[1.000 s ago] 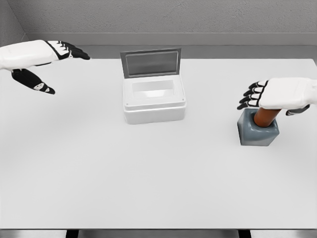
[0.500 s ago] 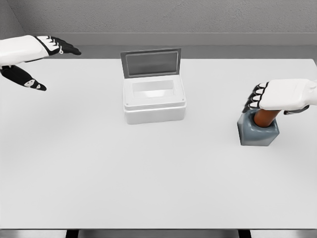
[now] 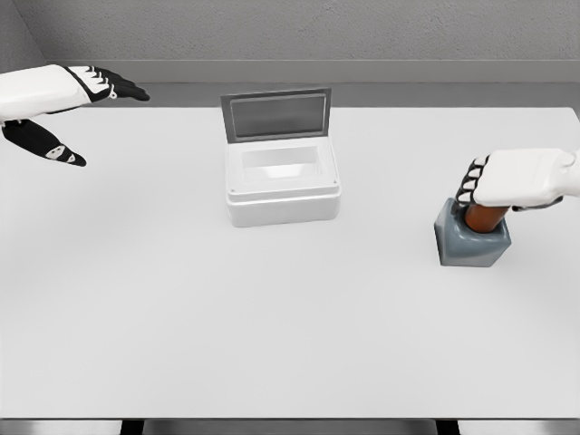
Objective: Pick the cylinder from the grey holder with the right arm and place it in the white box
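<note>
Rust-brown cylinder (image 3: pixel 482 217), upright in its grey block holder (image 3: pixel 470 240) near the table's right edge, now has the right hand (image 3: pixel 521 177) fingers (image 3: pixel 473 182) curled closer around it than a second ago, so lifting comes next.

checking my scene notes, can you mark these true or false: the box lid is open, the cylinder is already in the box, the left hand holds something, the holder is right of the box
1. The white box has its lid open: true.
2. The cylinder lies in the white box: false, it stands in the grey holder, under the right hand.
3. The left hand holds something: false, its fingers are spread and hold nothing.
4. The grey holder is to the right of the white box on the table: true.
</note>
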`<state>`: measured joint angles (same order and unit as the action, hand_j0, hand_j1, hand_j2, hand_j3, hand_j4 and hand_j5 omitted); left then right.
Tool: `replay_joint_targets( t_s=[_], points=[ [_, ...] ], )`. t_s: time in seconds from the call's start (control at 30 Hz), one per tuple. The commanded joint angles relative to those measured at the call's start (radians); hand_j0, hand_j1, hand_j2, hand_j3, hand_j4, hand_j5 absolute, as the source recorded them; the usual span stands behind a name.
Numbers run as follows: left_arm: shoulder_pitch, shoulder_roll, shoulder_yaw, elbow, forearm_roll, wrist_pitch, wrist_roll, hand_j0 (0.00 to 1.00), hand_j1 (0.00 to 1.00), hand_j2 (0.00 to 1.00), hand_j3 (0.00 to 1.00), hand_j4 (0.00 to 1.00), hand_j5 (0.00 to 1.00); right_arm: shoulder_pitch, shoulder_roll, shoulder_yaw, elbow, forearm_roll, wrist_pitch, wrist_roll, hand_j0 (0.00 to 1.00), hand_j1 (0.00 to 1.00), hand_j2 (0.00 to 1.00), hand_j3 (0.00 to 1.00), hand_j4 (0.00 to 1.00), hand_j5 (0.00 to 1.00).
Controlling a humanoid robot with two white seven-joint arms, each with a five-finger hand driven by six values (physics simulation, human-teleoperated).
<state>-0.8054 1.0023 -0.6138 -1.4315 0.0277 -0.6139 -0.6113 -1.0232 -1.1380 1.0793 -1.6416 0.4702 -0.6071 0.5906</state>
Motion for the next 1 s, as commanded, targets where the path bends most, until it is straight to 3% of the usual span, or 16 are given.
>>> replay_joint_targets(
  t_s=[0.0, 0.07, 0.1, 0.23, 0.57, 0.77, 0.97],
  points=[
    [0.000, 0.002, 0.000, 0.000, 0.005, 0.003, 0.000, 1.00, 1.00, 1.00, 1.00, 1.00, 1.00, 0.002, -0.005, 0.005, -0.010, 0.007, -0.004, 0.000, 0.80, 0.80, 0.80, 0.80, 0.80, 0.80],
    [0.002, 0.002, -0.003, 0.000, 0.005, 0.003, 0.000, 1.00, 1.00, 1.00, 1.00, 1.00, 1.00, 0.000, -0.003, 0.004, -0.017, 0.004, -0.004, 0.020, 0.76, 0.76, 0.76, 0.76, 0.76, 0.76],
    [0.000, 0.002, -0.001, 0.000, 0.005, 0.003, 0.000, 1.00, 1.00, 1.00, 1.00, 1.00, 1.00, 0.000, 0.000, 0.004, -0.017, -0.005, -0.004, 0.020, 0.68, 0.68, 0.68, 0.68, 0.68, 0.68],
    [0.002, 0.002, 0.000, 0.000, 0.008, 0.003, 0.000, 1.00, 1.00, 1.00, 1.00, 1.00, 1.00, -0.002, 0.000, 0.004, -0.018, -0.007, -0.004, 0.020, 0.67, 0.67, 0.67, 0.67, 0.67, 0.67],
    [0.012, -0.010, -0.006, -0.024, 0.011, 0.003, 0.000, 1.00, 1.00, 1.00, 1.00, 1.00, 1.00, -0.008, -0.003, 0.001, -0.018, -0.007, -0.004, 0.020, 0.49, 0.49, 0.49, 0.49, 0.49, 0.49],
    [0.095, -0.005, 0.000, -0.033, 0.000, 0.003, 0.000, 1.00, 1.00, 1.00, 1.00, 1.00, 1.00, -0.023, -0.013, -0.009, -0.044, -0.008, -0.004, 0.020, 0.49, 0.49, 0.49, 0.49, 0.49, 0.49],
    [0.092, -0.010, 0.000, -0.073, -0.003, 0.003, 0.000, 1.00, 1.00, 1.00, 1.00, 1.00, 1.00, -0.040, -0.014, -0.010, -0.046, -0.011, -0.004, 0.020, 0.46, 0.46, 0.46, 0.46, 0.46, 0.46]
  ],
)
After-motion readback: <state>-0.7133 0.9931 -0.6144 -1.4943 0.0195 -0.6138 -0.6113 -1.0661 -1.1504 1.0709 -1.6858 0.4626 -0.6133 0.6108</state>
